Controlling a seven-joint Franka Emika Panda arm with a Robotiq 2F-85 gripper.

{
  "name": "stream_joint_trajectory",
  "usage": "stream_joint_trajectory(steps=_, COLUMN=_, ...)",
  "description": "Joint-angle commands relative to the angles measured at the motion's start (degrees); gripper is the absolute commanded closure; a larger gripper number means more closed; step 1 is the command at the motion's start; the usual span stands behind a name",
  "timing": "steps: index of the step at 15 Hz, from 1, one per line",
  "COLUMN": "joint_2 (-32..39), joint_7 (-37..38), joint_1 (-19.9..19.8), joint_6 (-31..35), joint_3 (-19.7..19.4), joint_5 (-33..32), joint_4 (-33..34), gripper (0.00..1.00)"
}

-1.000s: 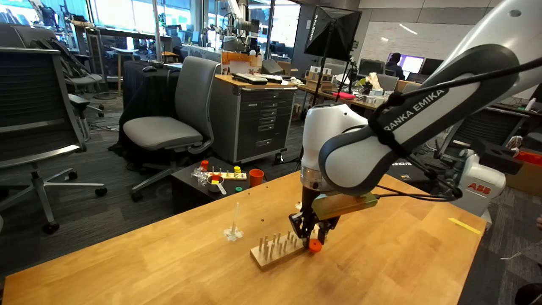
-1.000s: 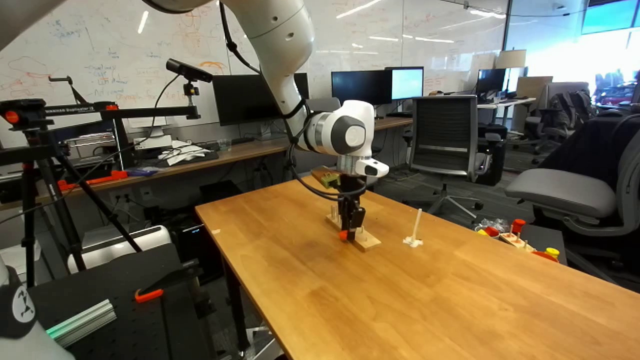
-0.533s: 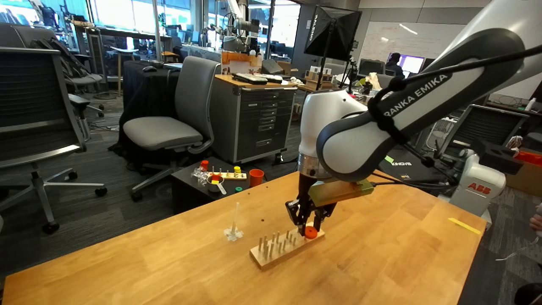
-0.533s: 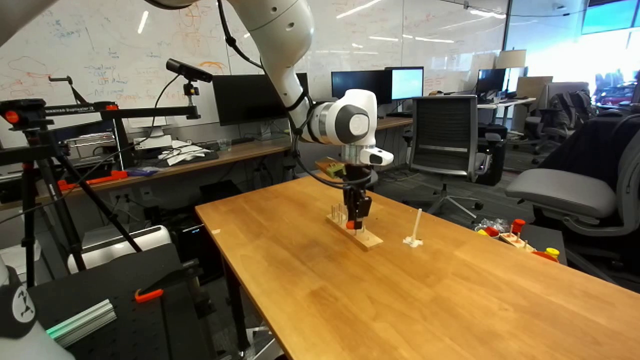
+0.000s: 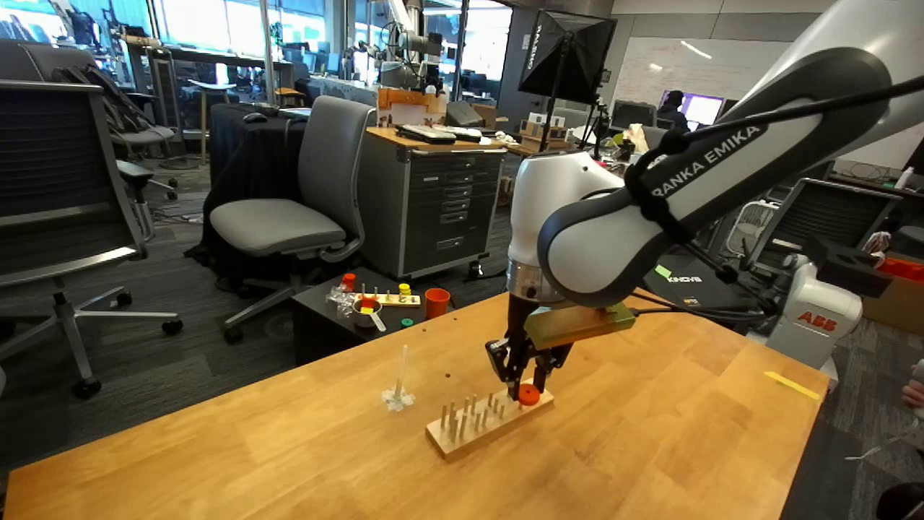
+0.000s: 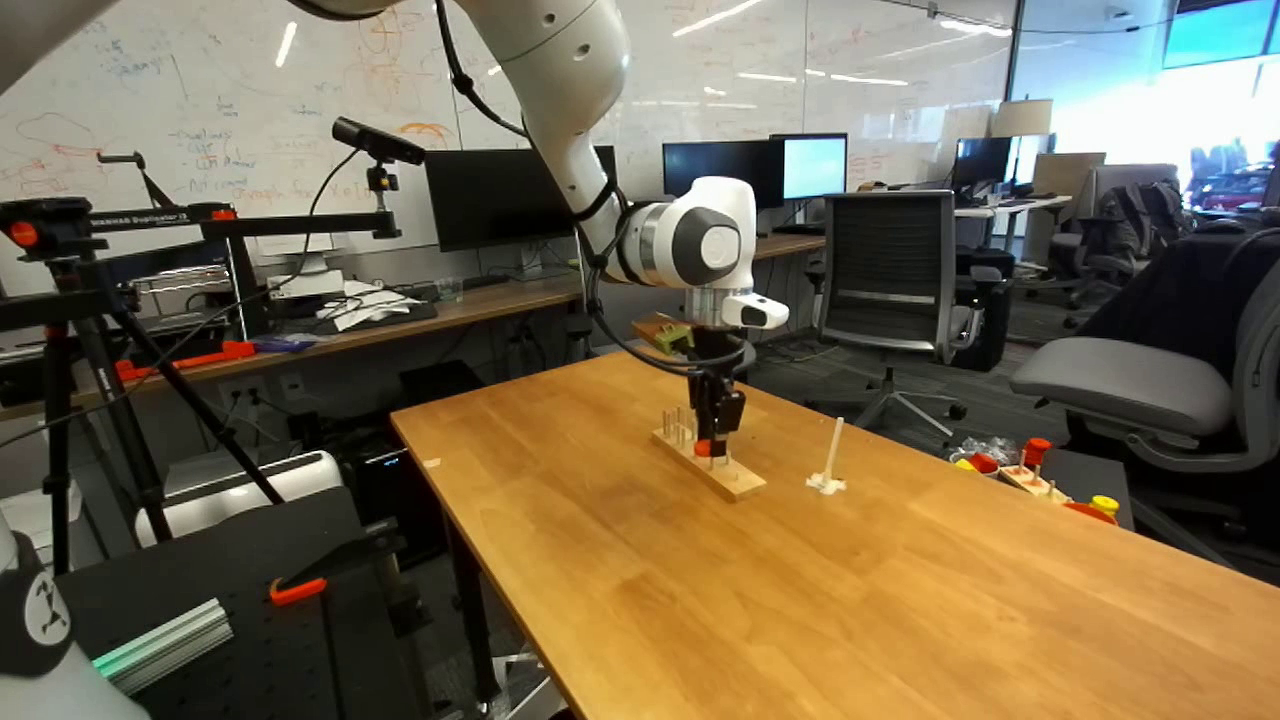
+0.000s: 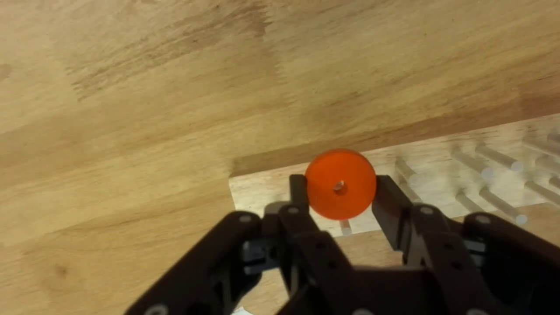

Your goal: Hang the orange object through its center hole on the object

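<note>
The orange disc with a small centre hole [image 7: 341,170] is held between the two fingertips of my gripper [image 7: 341,188]. It also shows in both exterior views [image 5: 529,394] [image 6: 703,449]. My gripper is shut on its sides, and the disc is about level. The light wooden peg board [image 5: 473,439] lies under it, with several upright pegs; the disc is over the board's end part. In the wrist view the board's bare end [image 7: 253,186] and one short peg [image 7: 345,227] show beside the disc. A light sliver shows in the hole; I cannot tell whether it is a peg.
A thin upright stick [image 5: 401,375] is taped to the wooden table [image 5: 289,448] near the board; it also shows in an exterior view [image 6: 833,455]. Several taller pegs [image 7: 498,201] stand beside my gripper. A black side table holds an orange cup [image 5: 437,303] and small toys.
My gripper, holding the orange disc, has risen and moved from beside the peg board to over its end part. In the last half second it has barely moved.
</note>
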Motion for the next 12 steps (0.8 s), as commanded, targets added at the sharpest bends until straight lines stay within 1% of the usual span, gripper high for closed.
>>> stream_joint_trajectory(steps=1, joint_2=1.1, joint_7=-0.5, joint_1=0.4, joint_6=-1.1, joint_3=-0.4, joint_5=0.3, joint_4=1.7, gripper=0.82)
stream_joint_trajectory(steps=6, joint_2=1.8, joint_7=-0.6, joint_1=0.3, joint_6=-1.0, joint_3=-0.6, joint_5=0.2, joint_4=2.1, gripper=0.82)
stream_joint_trajectory(steps=12, joint_2=2.7, joint_7=-0.4, joint_1=0.7, joint_6=-1.5, joint_3=-0.8, joint_5=-0.2, joint_4=4.3, gripper=0.82)
